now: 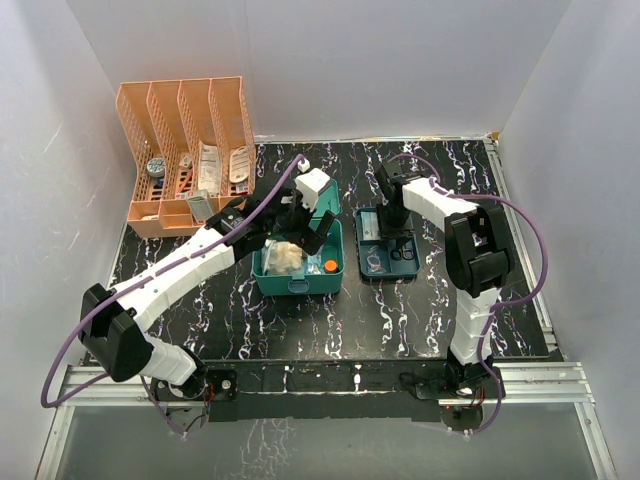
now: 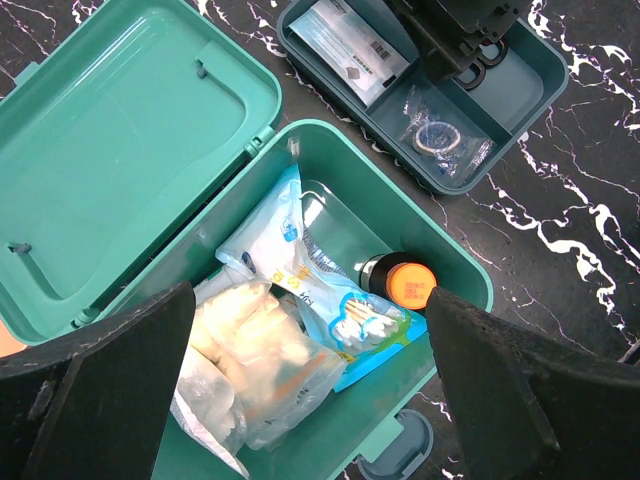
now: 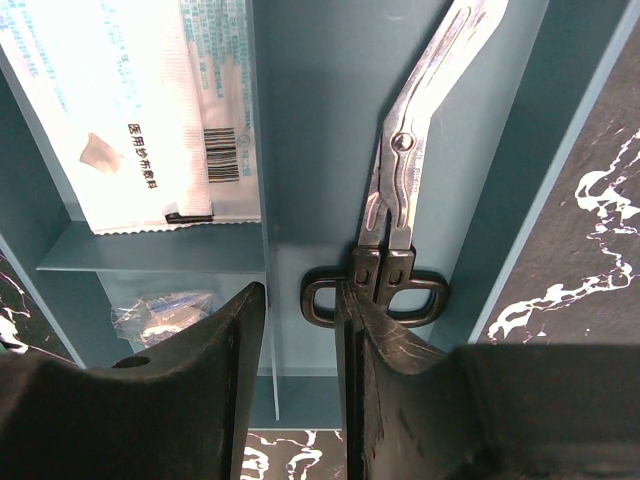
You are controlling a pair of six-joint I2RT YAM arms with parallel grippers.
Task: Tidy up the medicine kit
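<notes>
The teal medicine kit [image 1: 298,288] stands open mid-table, its lid [image 2: 130,150] folded back. Inside lie clear bags of white supplies [image 2: 250,360], a cotton swab packet [image 2: 350,315] and a dark bottle with an orange cap [image 2: 410,283]. My left gripper [image 2: 310,292] hovers over the box [image 2: 455,262], open and empty; it also shows in the top view [image 1: 300,228]. The darker teal insert tray [image 1: 372,272] sits to the right, holding a gauze packet [image 3: 150,110], a small bag [image 3: 160,315] and scissors [image 3: 400,190]. My right gripper [image 3: 300,300] is low over the scissors' handles, slightly open, holding nothing.
An orange slotted file rack [image 1: 190,110] with several packets and small items stands at the back left. White walls close in the black marbled table [image 1: 300,330] on three sides. The tray also shows in the left wrist view [image 2: 530,90].
</notes>
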